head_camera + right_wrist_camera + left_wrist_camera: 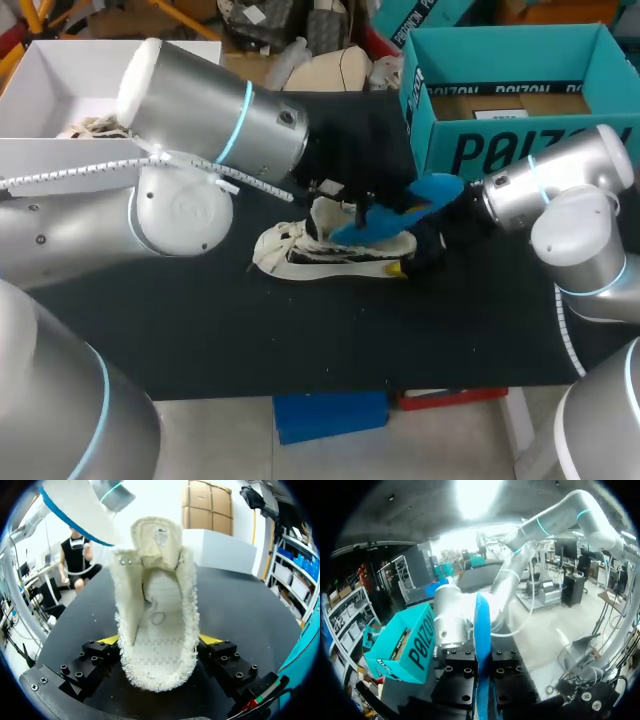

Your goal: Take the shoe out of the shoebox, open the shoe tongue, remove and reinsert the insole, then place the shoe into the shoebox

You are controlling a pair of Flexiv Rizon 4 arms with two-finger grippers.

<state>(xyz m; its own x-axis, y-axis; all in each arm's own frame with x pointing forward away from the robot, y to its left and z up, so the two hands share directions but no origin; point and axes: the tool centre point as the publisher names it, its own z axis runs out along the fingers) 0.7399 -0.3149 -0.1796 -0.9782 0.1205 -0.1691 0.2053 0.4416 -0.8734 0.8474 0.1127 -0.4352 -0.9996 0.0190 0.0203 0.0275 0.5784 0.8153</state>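
A cream shoe [320,250] lies on the black table, toe to the left. My right gripper [420,252] is at its heel. In the right wrist view the shoe [155,630] sits between the yellow fingertips [211,640], which press it from both sides, and its tongue is folded back. My left gripper [345,200] hangs just above the shoe, shut on a blue insole [405,205] that slants up to the right. The left wrist view shows the insole [481,630] edge-on between the fingers of my left gripper [482,680]. The teal shoebox [500,150] stands open at the back right.
A white open box [60,90] stands at the back left, partly behind my left arm. Bare black table [300,330] stretches in front of the shoe to the near edge.
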